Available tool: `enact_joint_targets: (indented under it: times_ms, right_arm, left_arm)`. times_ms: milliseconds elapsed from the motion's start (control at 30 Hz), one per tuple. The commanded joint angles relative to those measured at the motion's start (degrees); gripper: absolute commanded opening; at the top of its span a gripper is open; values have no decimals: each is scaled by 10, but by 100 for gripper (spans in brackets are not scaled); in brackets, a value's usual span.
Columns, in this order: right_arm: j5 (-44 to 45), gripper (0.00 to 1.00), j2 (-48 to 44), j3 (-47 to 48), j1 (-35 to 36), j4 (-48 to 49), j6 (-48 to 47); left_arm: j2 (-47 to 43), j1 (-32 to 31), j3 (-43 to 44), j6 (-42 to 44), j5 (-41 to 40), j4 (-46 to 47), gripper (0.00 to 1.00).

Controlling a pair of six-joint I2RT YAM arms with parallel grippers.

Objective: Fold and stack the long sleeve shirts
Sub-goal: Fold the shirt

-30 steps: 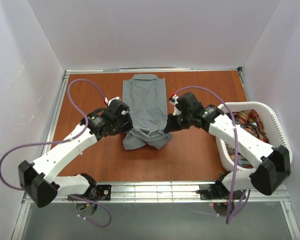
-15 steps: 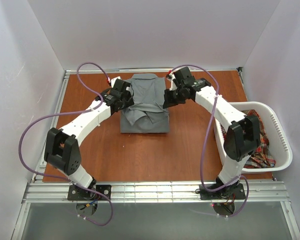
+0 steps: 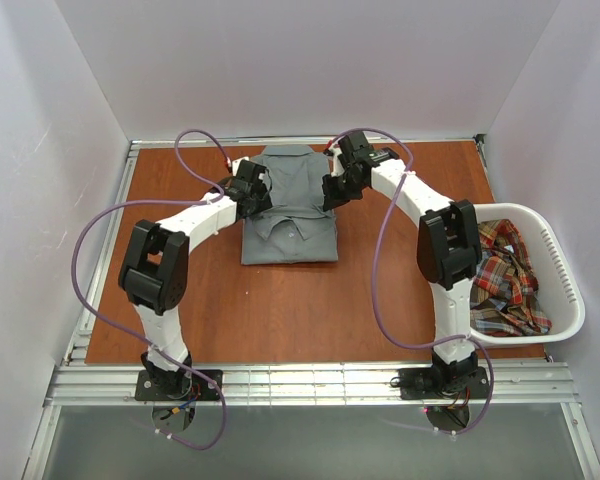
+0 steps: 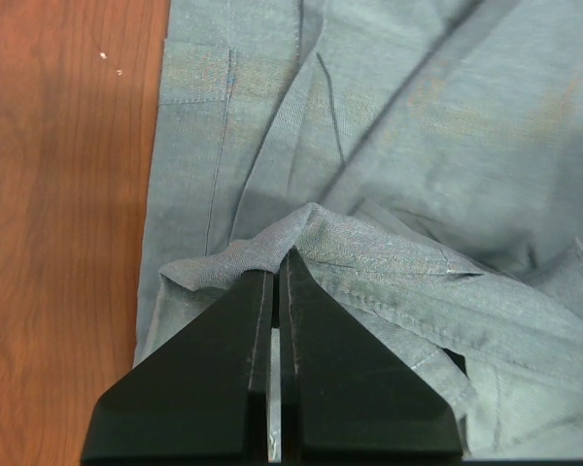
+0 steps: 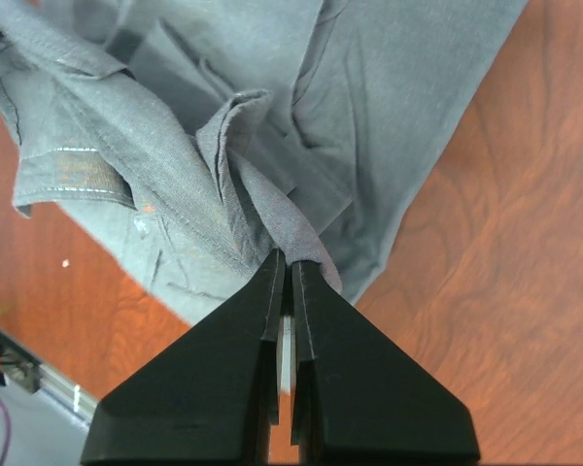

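The grey shirt lies folded at the back middle of the table, collar end far. My left gripper is shut on its left edge; the pinched fold shows in the left wrist view at my gripper. My right gripper is shut on its right edge, the cloth bunched at my gripper. The plaid shirt in red, navy and yellow lies crumpled in the white basket at the right.
The brown table has a metal rail along its near edge. White walls close in the back and both sides. Both arms reach far across the table, purple cables looping above them.
Both grippers have carried the shirt's lower end away from me and over its upper part, so the shirt now lies as a shorter folded rectangle. Both arms are stretched further back.
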Motion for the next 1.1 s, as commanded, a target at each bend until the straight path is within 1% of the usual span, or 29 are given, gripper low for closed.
enact_joint_targets:
  times_ms: [0, 67, 133, 267, 433, 500, 567, 767, 900, 933, 967, 1000, 1033, 1067]
  right_arm:
    - [9, 1, 15, 37, -9, 11, -26]
    - [2, 1, 31, 41, -12, 22, -27]
    - [1, 6, 47, 50, -13, 28, -28]
    - [-6, 9, 70, 67, -15, 36, -33]
    - [-10, 8, 88, 87, -16, 42, -44]
    - [-13, 3, 93, 92, -16, 46, -50]
    - [-15, 1, 96, 101, -15, 53, -50]
    - [-48, 1, 92, 105, -16, 91, -47]
    - [-41, 1, 92, 117, -18, 112, -35]
    - [-39, 2, 96, 121, -21, 113, -25]
    - [-40, 5, 101, 124, -23, 114, -21]
    - [-45, 7, 110, 129, -24, 113, -16]
    - [-46, 8, 115, 129, -27, 116, -10]
    - [-45, 12, 120, 129, -27, 118, -9]
  left_arm:
    - [25, 15, 28, 16, -10, 33, 0]
    - [45, 18, 34, 17, -9, 39, 1]
    - [57, 22, 35, 15, -8, 48, 1]
    - [68, 27, 32, 8, -15, 59, 2]
    - [65, 35, 17, -16, -42, 68, 2]
    - [62, 36, 10, -16, -40, 76, 2]
    - [63, 38, 7, -20, -46, 78, 1]
    - [52, 47, -5, -45, -55, 87, 0]
    - [45, 54, 0, -46, -65, 104, 0]
    - [48, 56, 7, -45, -67, 105, 0]
    - [52, 58, 12, -46, -68, 105, 0]
    - [56, 59, 17, -47, -69, 105, 1]
    - [65, 61, 24, -48, -69, 105, 6]
    - [69, 62, 29, -45, -69, 107, 10]
